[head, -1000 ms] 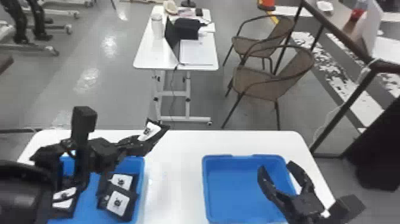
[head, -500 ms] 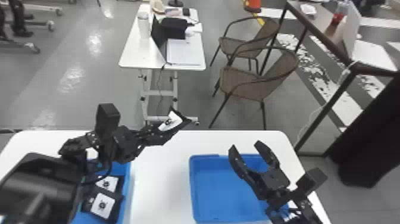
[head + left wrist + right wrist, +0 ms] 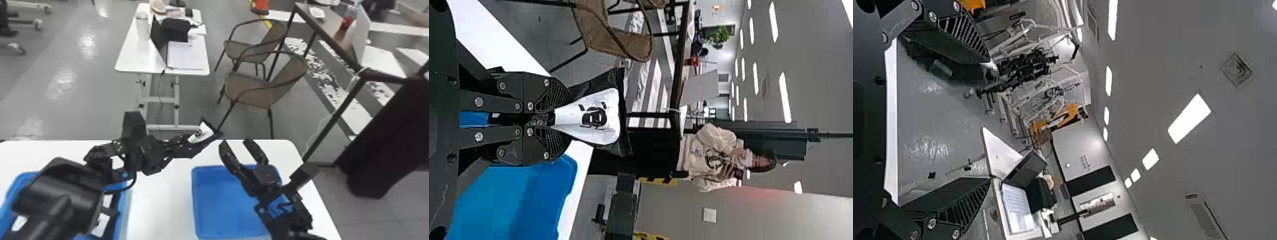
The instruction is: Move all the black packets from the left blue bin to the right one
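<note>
1. The left arm (image 3: pixel 60 198) reaches from the bottom left, across the left bin (image 3: pixel 121 210), with its hand pointing right toward the area beyond the right bin (image 3: pixel 217 204).
2. The right arm (image 3: pixel 284 210) comes up from the bottom edge over the right bin, fingers aimed at the far side of the bench (image 3: pixel 159 191).
3. The left hand (image 3: pixel 189 142) is clenched on one end of a held packet (image 3: pixel 201 132); in the left wrist view, the rest fans out past the fingertips.
4. The right hand (image 3: pixel 236 145) is released, its two fingers spread well apart.
5. Counted: two chairs (image 3: pixel 250 87), two blue bins, one held packet. Three white labels (image 3: pixel 101 223) show in the left bin, partly behind the left arm, so I cannot tell its packet total.
6. Against the earlier frames, the head view has swung right, the left hand has carried its packet rightward, and the right hand has moved forward and left, narrowing the gap between the hands.
</note>
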`<state>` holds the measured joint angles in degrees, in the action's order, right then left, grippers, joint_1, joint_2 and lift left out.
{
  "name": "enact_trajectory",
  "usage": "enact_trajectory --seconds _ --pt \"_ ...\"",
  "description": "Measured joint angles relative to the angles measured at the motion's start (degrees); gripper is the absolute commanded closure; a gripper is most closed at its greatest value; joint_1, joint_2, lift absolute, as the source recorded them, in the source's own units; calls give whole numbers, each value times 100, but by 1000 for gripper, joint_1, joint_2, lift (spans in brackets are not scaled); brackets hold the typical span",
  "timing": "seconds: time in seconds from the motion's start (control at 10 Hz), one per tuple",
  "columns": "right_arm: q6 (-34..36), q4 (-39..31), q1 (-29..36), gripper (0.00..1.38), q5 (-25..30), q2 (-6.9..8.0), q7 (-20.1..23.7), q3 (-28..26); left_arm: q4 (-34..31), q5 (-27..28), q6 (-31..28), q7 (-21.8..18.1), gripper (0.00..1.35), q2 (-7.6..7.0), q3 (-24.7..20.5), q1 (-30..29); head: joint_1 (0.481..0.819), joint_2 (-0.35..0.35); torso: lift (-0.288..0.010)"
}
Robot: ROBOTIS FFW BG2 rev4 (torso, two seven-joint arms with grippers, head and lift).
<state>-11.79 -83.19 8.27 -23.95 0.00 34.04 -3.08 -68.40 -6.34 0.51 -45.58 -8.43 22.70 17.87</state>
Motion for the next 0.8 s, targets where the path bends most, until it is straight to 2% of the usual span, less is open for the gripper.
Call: enact_trajectory --seconds 0.2,0.4,0.5,0.6,0.7,0.8 --pt "158 57 -176 168 -212 0 74 279 339 143 56 -185 1079 196 151 204 695 -197 0" --pt "348 26 -215 170 -291 0 77 403 439 182 42 -207 1079 272 157 229 695 -187 0" --pt "401 105 -290 271 -286 0 77 419 446 128 25 -206 1079 286 170 237 695 -185 0" --pt "430 210 -393 725 -284 0 82 422 446 89 9 -205 1079 299 203 254 695 -186 0" --pt "463 307 -481 1016 -283 0 92 426 447 73 -11 -206 1079 309 235 264 695 -187 0" --pt "475 385 -531 1035 -268 0 86 429 448 50 -34 -229 1079 312 244 263 695 -188 0"
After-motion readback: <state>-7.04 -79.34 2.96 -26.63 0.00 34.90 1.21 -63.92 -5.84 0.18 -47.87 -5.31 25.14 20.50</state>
